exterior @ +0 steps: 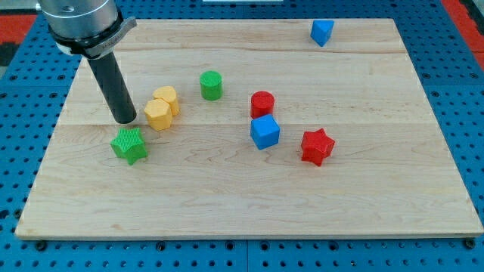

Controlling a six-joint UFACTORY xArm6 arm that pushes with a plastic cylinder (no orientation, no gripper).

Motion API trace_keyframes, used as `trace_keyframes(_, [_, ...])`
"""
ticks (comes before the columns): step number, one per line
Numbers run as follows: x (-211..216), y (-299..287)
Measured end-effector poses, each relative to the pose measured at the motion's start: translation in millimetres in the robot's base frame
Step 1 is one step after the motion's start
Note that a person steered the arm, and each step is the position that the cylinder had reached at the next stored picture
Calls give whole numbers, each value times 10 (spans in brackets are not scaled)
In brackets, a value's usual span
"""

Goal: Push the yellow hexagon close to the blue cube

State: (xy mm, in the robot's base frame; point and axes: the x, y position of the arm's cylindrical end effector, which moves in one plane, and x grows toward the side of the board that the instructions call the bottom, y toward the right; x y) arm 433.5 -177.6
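Note:
The yellow hexagon (158, 115) lies left of the board's middle, touching a second yellow block (167, 99) just above and to its right. The blue cube (265, 131) sits near the board's centre, well to the right of the hexagon. My tip (125, 121) rests on the board just left of the yellow hexagon, a small gap apart, and right above the green star (129, 145).
A green cylinder (211, 85) stands up and right of the yellow blocks. A red cylinder (262, 103) sits just above the blue cube. A red star (317, 146) lies right of the cube. Another blue block (322, 32) is near the top edge of the wooden board (249, 204).

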Motion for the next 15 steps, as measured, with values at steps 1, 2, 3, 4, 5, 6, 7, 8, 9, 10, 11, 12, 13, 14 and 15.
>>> trace_keyframes(1, [-63,80])
trace_keyframes(2, [-131,124])
trace_keyframes(3, [3,617])
trace_keyframes(4, [145,1121])
trace_keyframes(5, [183,1232])
trace_keyframes(6, [617,1209])
trace_keyframes(7, [1152,1028])
trace_keyframes(8, [1252,1244])
trace_keyframes(9, [1102,1443])
trace_keyframes(10, [1035,1436])
trace_keyframes(11, [898,1436])
trace_keyframes(12, [767,1432])
trace_keyframes(13, [624,1305])
trace_keyframes(14, [599,1287])
trace_keyframes(15, [1121,799])
